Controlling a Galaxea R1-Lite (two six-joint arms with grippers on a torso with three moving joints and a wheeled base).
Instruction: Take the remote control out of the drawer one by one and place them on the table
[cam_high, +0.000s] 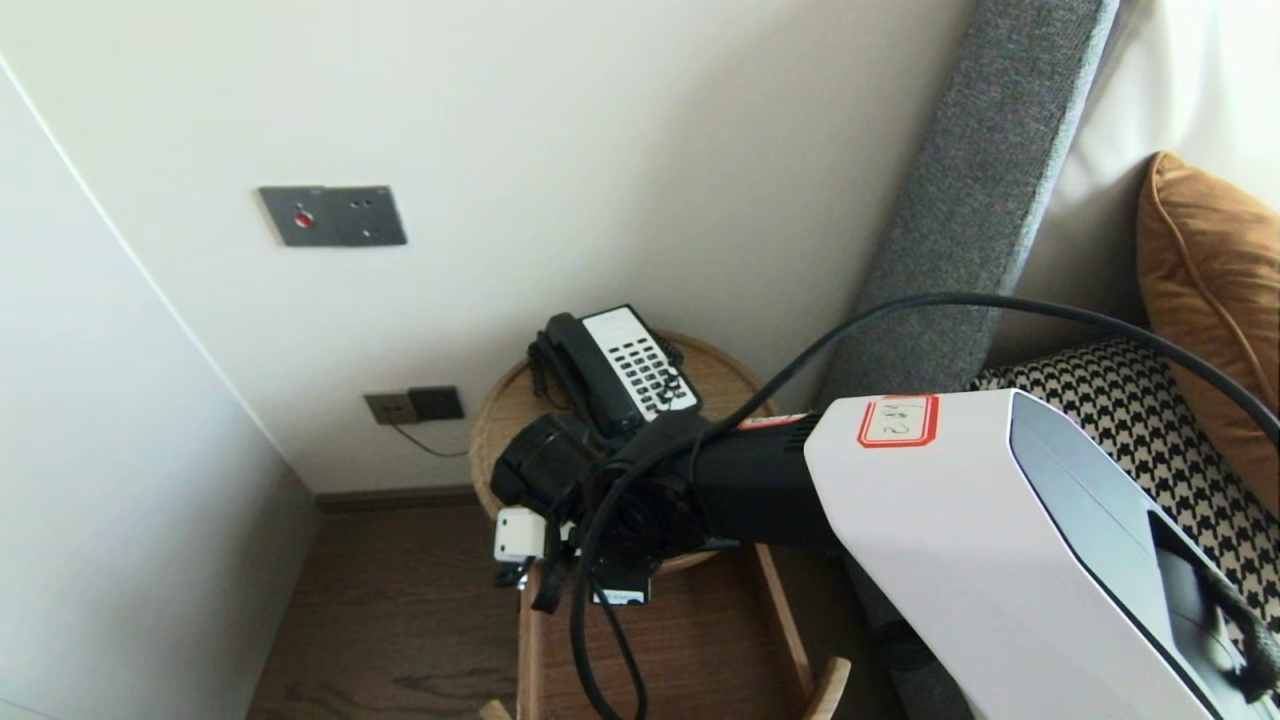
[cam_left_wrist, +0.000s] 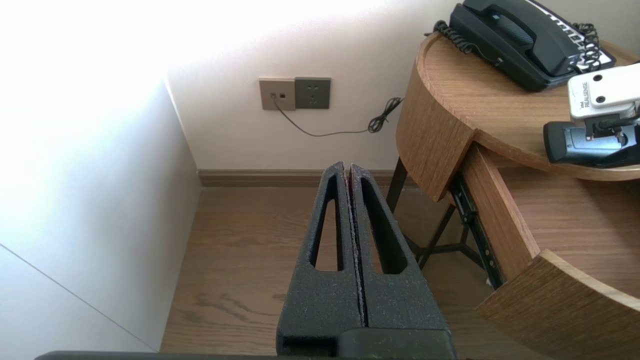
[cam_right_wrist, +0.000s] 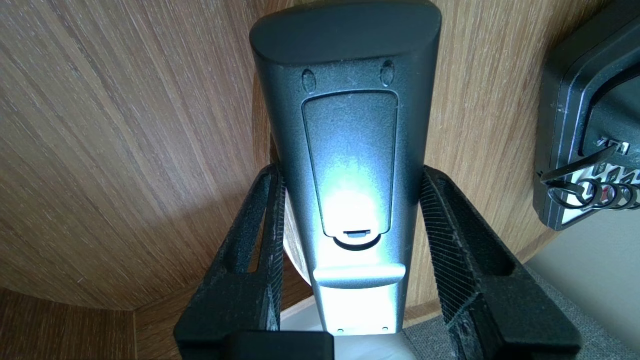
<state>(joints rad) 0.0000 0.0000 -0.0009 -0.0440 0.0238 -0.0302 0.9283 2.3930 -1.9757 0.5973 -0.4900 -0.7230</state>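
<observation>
A dark grey remote control (cam_right_wrist: 350, 125) lies back side up, its battery cover showing, between the fingers of my right gripper (cam_right_wrist: 350, 172). Both fingertips (cam_right_wrist: 272, 200) press its sides, so the gripper is shut on it. The remote sits over the round wooden side table (cam_right_wrist: 125, 150), near the table's edge; whether it touches the top I cannot tell. A black and white desk phone (cam_high: 620, 365) stands on the table just beyond my right wrist. My left gripper (cam_left_wrist: 347, 167) hangs shut and empty over the floor, left of the table.
The table's drawer (cam_left_wrist: 565, 210) is pulled out toward me. Wall sockets (cam_left_wrist: 295, 93) with a trailing cord are low on the wall behind. A grey headboard (cam_high: 980, 200), a houndstooth cushion (cam_high: 1180, 440) and a brown pillow (cam_high: 1210, 300) are on the right. Wooden floor (cam_left_wrist: 240, 260) lies to the left.
</observation>
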